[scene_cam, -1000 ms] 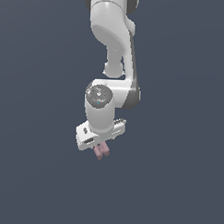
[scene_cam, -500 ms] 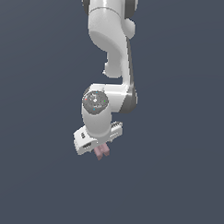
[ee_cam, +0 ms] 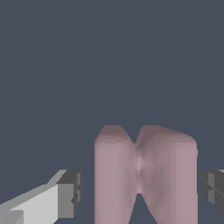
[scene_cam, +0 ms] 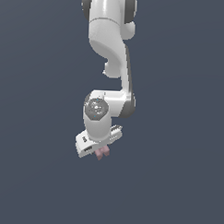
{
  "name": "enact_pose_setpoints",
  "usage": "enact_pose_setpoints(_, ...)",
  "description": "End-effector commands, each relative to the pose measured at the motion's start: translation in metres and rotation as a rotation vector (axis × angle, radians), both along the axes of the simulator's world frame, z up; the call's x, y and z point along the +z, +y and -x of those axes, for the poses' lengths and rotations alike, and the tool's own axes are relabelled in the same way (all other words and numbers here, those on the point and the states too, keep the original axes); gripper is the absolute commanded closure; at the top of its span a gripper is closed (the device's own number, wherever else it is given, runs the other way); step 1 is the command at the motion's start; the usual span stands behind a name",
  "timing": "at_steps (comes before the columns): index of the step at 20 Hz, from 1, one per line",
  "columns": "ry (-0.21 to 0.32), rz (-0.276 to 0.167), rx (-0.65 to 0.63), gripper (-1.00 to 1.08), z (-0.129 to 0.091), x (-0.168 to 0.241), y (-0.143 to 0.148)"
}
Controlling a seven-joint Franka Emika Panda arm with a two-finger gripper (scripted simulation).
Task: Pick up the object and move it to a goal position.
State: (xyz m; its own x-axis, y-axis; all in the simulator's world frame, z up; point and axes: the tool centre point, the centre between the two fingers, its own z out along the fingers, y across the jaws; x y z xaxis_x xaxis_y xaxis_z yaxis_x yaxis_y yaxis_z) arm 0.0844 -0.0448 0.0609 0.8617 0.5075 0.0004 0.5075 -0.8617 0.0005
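Flat slate-blue background fills both views, and we see no container. We see the white arm (scene_cam: pixel 109 63) reaching down from the top of the exterior view, its gripper (scene_cam: pixel 99 150) pointing down. In the wrist view the dusty-pink object (ee_cam: pixel 144 175) sits between the two fingertips (ee_cam: pixel 70 194), with gaps showing on both sides. We cannot tell whether the jaws clamp it.

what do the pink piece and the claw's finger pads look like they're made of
Pink piece: looks like matte plastic or clay, evenly dusty with soft shading and no glints. It is a render, so uncertain. Finger pads on the claw: dull dark grey, rubber-like, against the glossier white body.
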Motion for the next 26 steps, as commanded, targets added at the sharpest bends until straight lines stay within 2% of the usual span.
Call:
enact_pose_setpoints(1,0.001,0.0,0.001,-0.92,0.001,-0.013,0.0)
enact_pose_setpoints(8,0.001,0.0,0.002,-0.92,-0.001,-0.021,0.0)
enact_pose_setpoints(9,0.001,0.0,0.002,1.08,-0.001,-0.021,0.0)
enact_pose_setpoints(26,0.001,0.0,0.002,1.08,0.001,-0.009,0.007)
